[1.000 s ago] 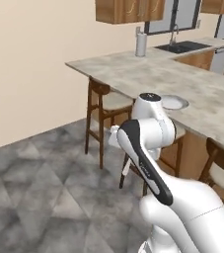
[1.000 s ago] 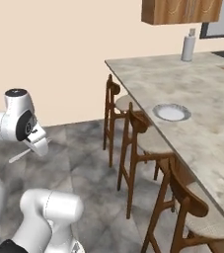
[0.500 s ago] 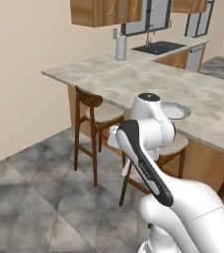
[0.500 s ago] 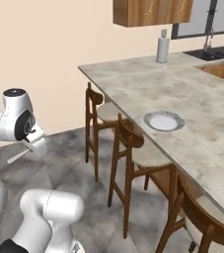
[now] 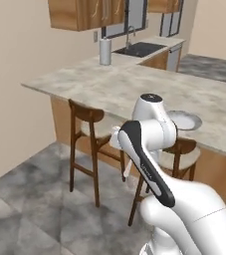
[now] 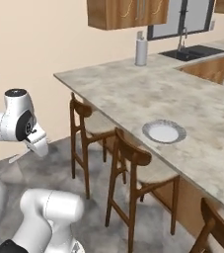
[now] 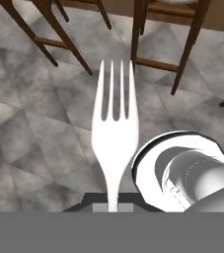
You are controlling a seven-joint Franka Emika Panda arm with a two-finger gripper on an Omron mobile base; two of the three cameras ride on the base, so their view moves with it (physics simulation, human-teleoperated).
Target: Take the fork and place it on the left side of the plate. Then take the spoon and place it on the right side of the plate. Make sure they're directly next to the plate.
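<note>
- The jaws are clamped on the fork [image 7: 114, 143]; in the hand view its handle runs down between them at bottom centre, tines pointing to the top over the grey tiled floor [image 7: 29, 123].
- In the right base view the gripper [image 6: 36, 144] sits at mid-left, fork poking out to the left, well apart from the counter [image 6: 133, 94].
- The plate [image 6: 164, 131] lies on the counter right of centre, with nothing on it.
- Wooden stools [image 6: 128, 163] stand along the counter's near edge.
</note>
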